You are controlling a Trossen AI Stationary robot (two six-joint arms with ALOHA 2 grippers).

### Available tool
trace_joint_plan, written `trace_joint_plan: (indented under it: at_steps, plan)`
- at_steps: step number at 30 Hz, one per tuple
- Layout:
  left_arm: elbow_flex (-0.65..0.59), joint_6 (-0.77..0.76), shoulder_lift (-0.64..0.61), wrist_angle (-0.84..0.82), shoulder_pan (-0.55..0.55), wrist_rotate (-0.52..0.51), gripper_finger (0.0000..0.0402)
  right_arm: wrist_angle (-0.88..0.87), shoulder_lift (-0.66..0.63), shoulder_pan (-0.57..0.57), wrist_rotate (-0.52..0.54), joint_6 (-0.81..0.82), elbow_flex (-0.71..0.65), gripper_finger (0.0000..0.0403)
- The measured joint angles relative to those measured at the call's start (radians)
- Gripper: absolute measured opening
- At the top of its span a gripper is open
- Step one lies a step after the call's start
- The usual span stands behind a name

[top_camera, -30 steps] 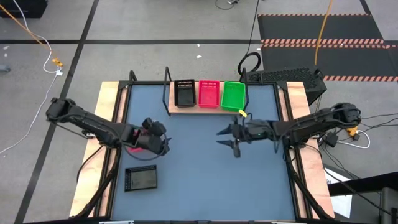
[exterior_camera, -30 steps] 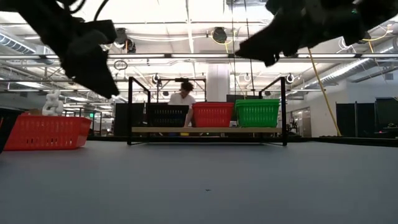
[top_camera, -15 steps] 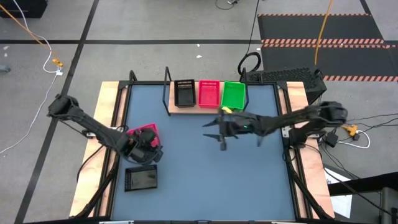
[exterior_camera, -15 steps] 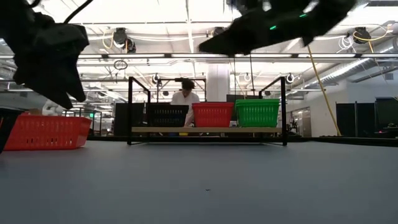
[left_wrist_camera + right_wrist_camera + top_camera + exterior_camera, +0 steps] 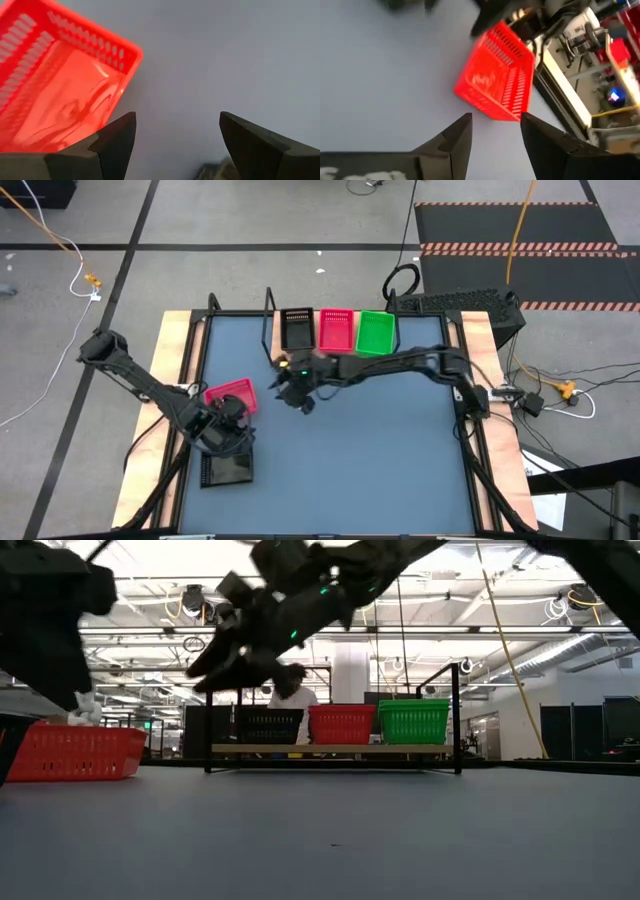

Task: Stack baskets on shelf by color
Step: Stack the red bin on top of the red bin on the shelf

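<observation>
My right gripper (image 5: 298, 392) hangs empty, fingers parted, just in front of the shelf (image 5: 300, 356). A loose pink-red basket (image 5: 231, 395) lies between it and my left gripper (image 5: 226, 442), which gapes empty just above a black basket (image 5: 228, 469).

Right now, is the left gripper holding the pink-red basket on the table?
No, the left gripper is open and empty beside the pink-red basket.

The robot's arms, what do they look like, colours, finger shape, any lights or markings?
Both arms are dark, jointed and slender. The left end effector has two black, wedge-shaped fingers, as does the right end effector. A small green light glows near the right wrist. No markings are readable.
</observation>
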Motion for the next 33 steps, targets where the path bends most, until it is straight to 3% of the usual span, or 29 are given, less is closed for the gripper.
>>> trace_joint_plan:
  at_steps: [5,9,16,23,26,30,33]
  plan:
    - [0.076,-0.123,-0.001,-0.237,-0.078,-0.028,0.0285,0.004,0.117,0.014,0.001,-0.311,0.093,0.0164]
    - [0.132,-0.267,-0.001,-0.427,-0.119,-0.102,0.0285,0.102,0.217,0.037,0.079,-0.434,0.166,0.0164]
    - [0.147,-0.334,-0.001,-0.491,-0.137,-0.124,0.0285,0.022,0.367,0.061,0.212,-0.588,0.332,0.0164]
    - [0.146,-0.326,0.0,-0.508,-0.137,-0.124,0.0285,0.037,0.384,0.06,0.238,-0.502,0.331,0.0148]
    - [0.146,-0.326,0.0,-0.509,-0.137,-0.128,0.0285,0.034,0.38,0.066,0.263,-0.456,0.326,0.0107]
    - [0.146,-0.322,0.0,-0.509,-0.14,-0.13,0.0285,-0.029,0.369,0.097,0.347,-0.443,0.325,0.0022]
    - [0.146,-0.327,0.0,-0.51,-0.153,-0.13,0.0285,-0.157,0.342,0.131,0.398,-0.338,0.323,0.0012]
